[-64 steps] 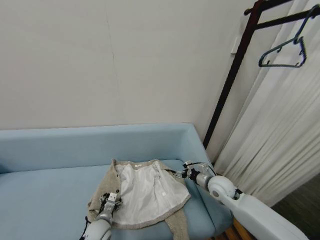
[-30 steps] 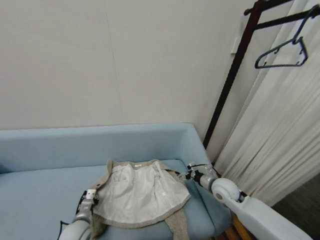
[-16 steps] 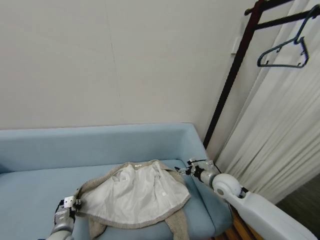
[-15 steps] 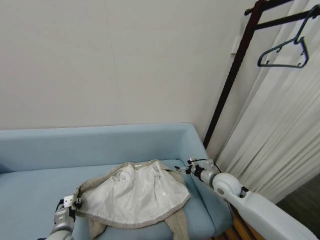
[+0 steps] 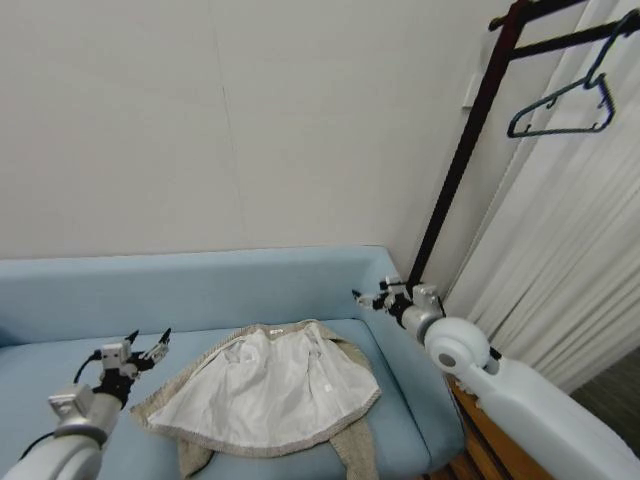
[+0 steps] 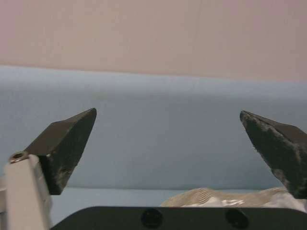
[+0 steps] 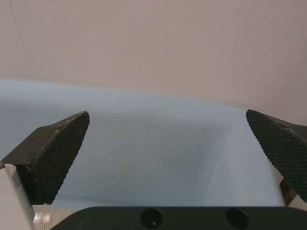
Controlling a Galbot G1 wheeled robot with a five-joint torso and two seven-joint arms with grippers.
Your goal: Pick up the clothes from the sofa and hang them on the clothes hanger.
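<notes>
A beige knit cardigan (image 5: 270, 390) with a white lining lies spread open on the light blue sofa (image 5: 60, 300). My left gripper (image 5: 150, 341) hovers open just off the cardigan's left edge, holding nothing. In the left wrist view the gripper (image 6: 168, 139) faces the sofa back, with a strip of the cardigan (image 6: 216, 196) below it. My right gripper (image 5: 365, 297) is open above the sofa's right rear corner, lifted clear of the garment. The right wrist view has that gripper (image 7: 168, 143) wide open before the backrest. A dark hanger (image 5: 560, 100) hangs on the rack's bar at the upper right.
The dark clothes rack pole (image 5: 460, 160) rises behind the sofa's right end. White curtains (image 5: 560, 260) hang to its right. A plain wall (image 5: 200, 120) backs the sofa. The seat left of the cardigan is bare.
My left gripper dragged the cardigan's left side outward, then let go and rose. My right gripper left the garment's right shoulder and lifted toward the sofa's corner. The hanger sways slightly.
</notes>
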